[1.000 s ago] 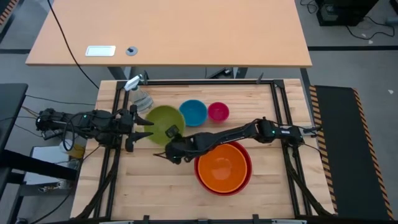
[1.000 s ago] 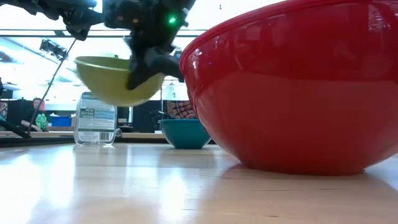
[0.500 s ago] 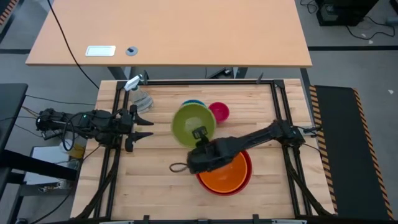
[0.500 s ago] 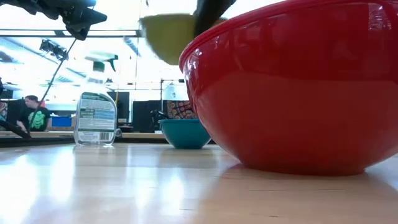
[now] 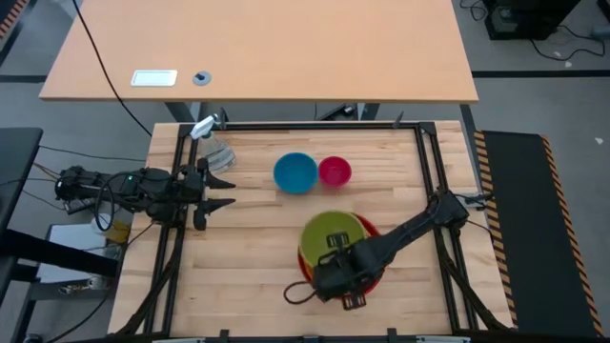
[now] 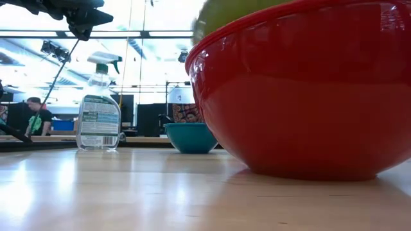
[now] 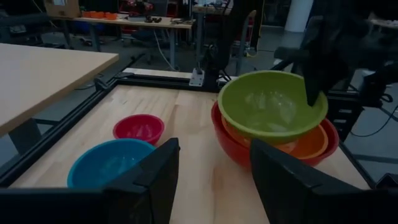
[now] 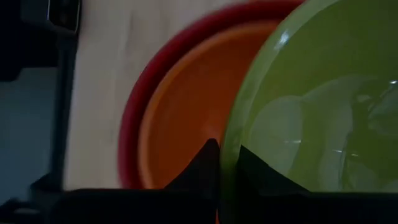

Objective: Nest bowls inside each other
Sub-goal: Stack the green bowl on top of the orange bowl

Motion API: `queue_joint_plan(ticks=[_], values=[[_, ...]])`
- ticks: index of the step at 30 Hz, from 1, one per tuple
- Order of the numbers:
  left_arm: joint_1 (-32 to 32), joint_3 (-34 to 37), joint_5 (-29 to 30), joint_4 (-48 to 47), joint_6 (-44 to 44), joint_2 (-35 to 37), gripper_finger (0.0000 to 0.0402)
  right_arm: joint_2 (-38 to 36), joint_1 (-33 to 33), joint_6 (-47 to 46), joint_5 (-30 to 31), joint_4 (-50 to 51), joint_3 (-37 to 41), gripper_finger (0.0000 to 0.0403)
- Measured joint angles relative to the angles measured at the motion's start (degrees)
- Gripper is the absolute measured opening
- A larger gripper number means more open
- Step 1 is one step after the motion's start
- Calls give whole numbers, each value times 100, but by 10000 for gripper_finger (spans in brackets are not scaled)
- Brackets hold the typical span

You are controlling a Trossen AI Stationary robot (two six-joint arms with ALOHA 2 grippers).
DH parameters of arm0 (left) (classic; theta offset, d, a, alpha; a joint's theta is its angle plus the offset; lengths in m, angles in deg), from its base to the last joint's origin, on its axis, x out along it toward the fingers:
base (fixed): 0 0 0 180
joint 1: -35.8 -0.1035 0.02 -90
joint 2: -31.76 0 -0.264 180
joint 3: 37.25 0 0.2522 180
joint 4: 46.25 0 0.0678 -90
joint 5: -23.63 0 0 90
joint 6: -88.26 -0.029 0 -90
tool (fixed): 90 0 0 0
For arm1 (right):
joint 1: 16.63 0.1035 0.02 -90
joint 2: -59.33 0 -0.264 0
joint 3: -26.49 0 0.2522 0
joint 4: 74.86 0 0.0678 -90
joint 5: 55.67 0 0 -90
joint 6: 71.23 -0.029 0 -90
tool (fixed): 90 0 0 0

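High view: the lime green bowl – rim clamped in the right gripper's jaws – hides most of the orange bowl (image 5: 374, 274) and red bowl (image 5: 381, 238); left gripper (image 5: 222, 193) jaws apart.

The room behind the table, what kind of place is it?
Probably a robotics lab or workshop: a wooden table inside a black metal frame, a desk beside it, and workbenches with a seated person beyond.

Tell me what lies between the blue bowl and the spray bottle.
Only bare wooden table: the high view shows nothing between the blue bowl and the spray bottle.
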Motion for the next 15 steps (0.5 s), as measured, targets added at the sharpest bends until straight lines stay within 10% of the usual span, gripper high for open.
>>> queue_joint_plan(ticks=[15], values=[[-1,2,18,40,42,1,199,10,99,-1341,-385,-871,1139,88]])
